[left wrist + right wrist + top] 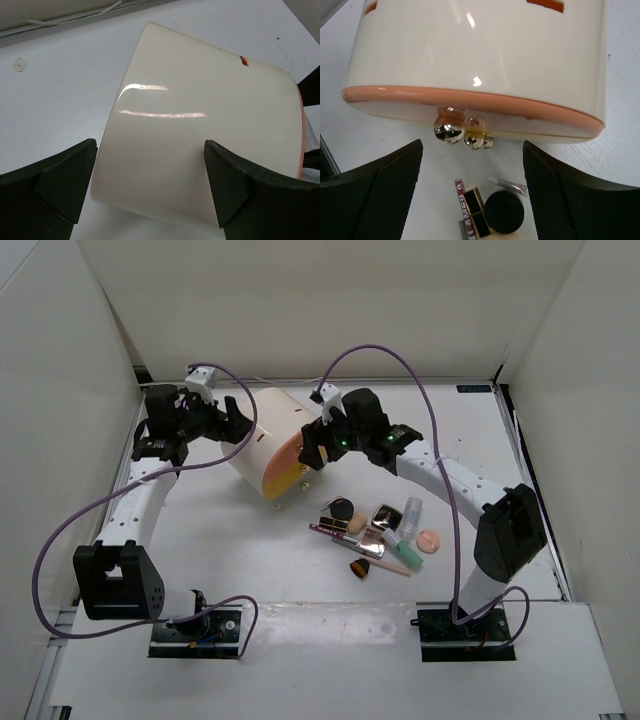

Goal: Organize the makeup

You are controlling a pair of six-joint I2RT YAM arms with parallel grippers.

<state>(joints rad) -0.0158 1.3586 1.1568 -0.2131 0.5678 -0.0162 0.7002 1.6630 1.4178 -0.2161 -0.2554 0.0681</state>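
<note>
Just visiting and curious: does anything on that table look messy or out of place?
Yes. The cream case seems upright, but beside its gold knobs, the makeup lies in a loose jumble: black round compact, mint tube, peach sponge and pink pencil at crossing angles. Nothing looks broken.

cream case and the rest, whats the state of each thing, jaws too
cream case: upright, looks shut
gold knobs: on the case's front
black round compact: closed, lying flat
mint tube: lying flat
left jaws: open, astride the case
right jaws: open, empty, facing the knobs
</note>
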